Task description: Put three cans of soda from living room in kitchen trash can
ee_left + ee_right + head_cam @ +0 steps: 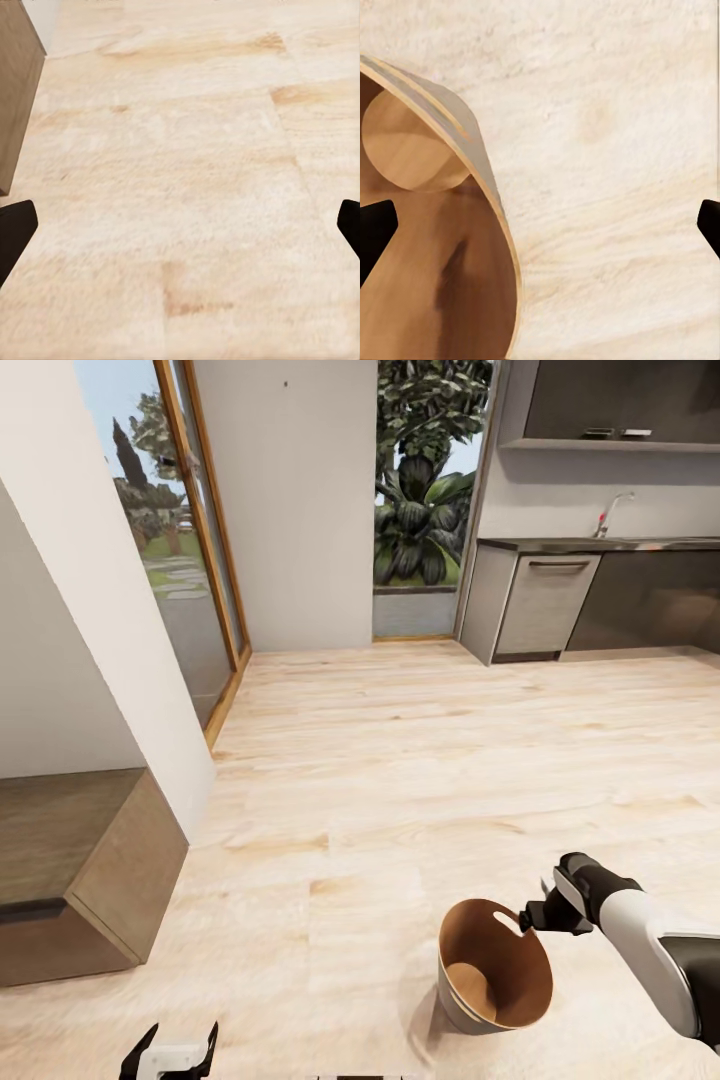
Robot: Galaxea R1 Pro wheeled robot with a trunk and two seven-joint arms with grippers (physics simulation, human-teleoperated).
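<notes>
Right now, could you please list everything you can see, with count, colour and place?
Bin: one, brown inside, pale grey outside, on the floor near the right arm; no cans visible inside.
Floor: pale wood, throughout.
Cabinets: grey, far right, under a dark countertop.
Tap: one, chrome, on the countertop.
Wall cabinet: one, grey, above the tap.
Glass door: wood-framed, far left.
Plants: green, outside the far window.
Wood box: one, brown, near left.
Left gripper: black fingers, open, above bare floor.
Right gripper: black, open, at the bin's rim.
</notes>
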